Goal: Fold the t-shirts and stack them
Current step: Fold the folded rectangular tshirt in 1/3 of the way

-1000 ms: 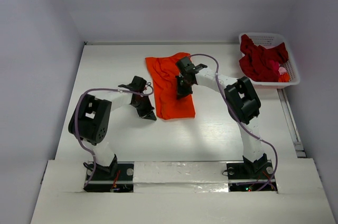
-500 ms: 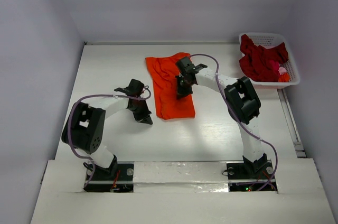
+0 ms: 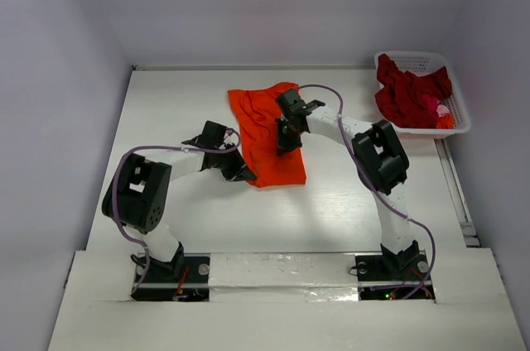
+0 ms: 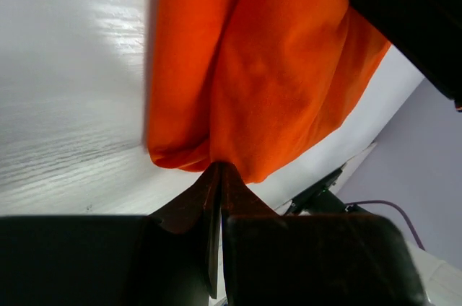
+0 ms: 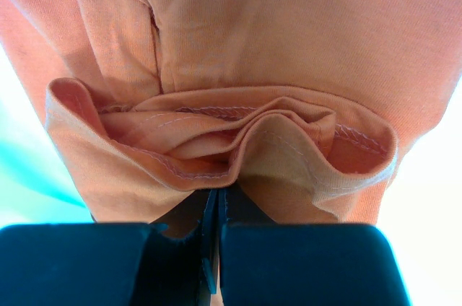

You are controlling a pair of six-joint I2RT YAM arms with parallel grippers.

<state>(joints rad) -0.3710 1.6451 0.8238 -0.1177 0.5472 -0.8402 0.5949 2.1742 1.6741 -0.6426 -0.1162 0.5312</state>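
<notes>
And there was the orange t-shirt (image 3: 260, 129), spread mid-bench (image 3: 348, 202), long side running away from the arms and a far-left corner flaring out. The left arm (image 3: 137, 194) reached in low from the near left, and the left jaws were nearly shut, just a slight gap left. Their tips sat right on the shirt's near-left corner. From the left wrist view two soft folds of orange cloth (image 4: 267, 75) ran down to meet those tips, but whether any fabric was actually caught between them, I could not tell.

Over to the right arm (image 3: 379, 156), bent across from the near right, with the right jaws down on the shirt's right half. They were closed on a bunched fold. The right wrist view had a stitched hem (image 5: 289, 136) rucked up in waves right above the tips.

At the far right corner stood the white basket (image 3: 414, 57), and the dark red t-shirts (image 3: 406, 94) were heaped inside it, well apart from the orange one.
</notes>
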